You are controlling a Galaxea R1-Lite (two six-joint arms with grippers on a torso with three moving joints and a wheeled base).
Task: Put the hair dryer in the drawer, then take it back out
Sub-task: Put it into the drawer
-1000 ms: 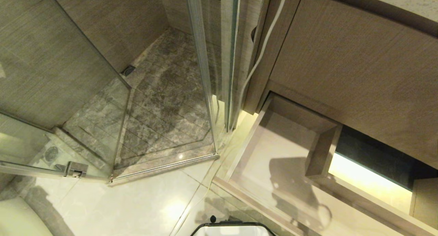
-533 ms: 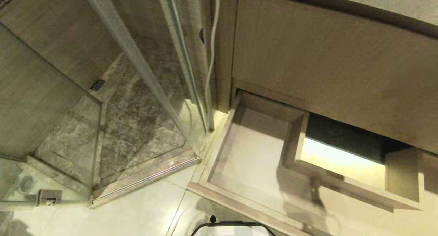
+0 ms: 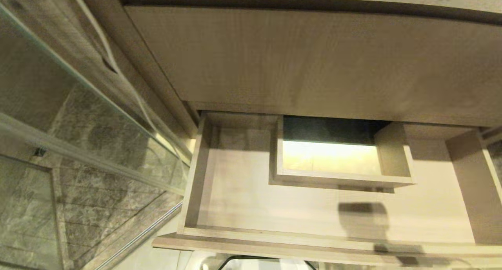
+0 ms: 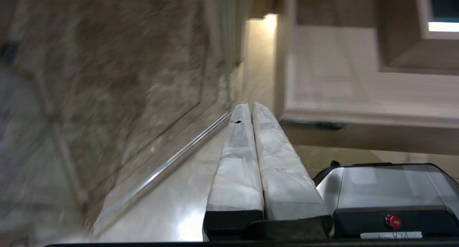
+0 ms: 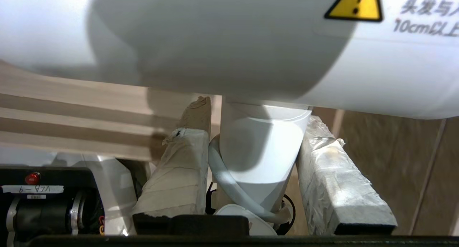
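**Drawer open and bare, hair dryer clamped in your right gripper**

In the head view you see the drawer [image 3: 235,199] pulled out across the lower centre of the frame, under the taller wood-grain panel [image 3: 313,62]. Its pale floor carries only a shadow at lower right. The boxed rectangular cut-out [image 3: 333,160] sits at the back of the drawer, upper centre, and shows a lit surface through it. No object lies in the drawer that you can see. The glass shower screen [image 3: 78,117] fills the left of the frame.

Your right gripper [image 5: 251,146] pinches the hair dryer [image 5: 229,42] by its white handle, one taped finger on each side; the barrel runs across the top of the right wrist frame, a yellow warning triangle at upper right. The white cord [image 5: 229,182] loops beside the handle.

Your left gripper [image 4: 251,112] has its taped fingers pressed together, holding nothing, at centre frame beside the drawer's front corner in the left wrist view.
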